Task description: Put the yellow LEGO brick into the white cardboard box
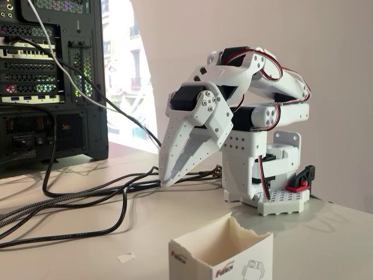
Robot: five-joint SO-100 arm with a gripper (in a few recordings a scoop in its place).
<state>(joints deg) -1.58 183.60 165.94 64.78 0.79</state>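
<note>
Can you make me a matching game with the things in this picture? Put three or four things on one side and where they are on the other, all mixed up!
Things:
1. white cardboard box
2. gripper
3. computer tower
4. paper scrap

Places:
A. at the left edge, behind the black cables
B. at the bottom of the picture, open top with a torn rim
C. flat on the table, just left of the box
D. pointing down, with the tips of its jaws close to the cables

Pairs: 1-B, 2-D, 3-A, 4-C
</note>
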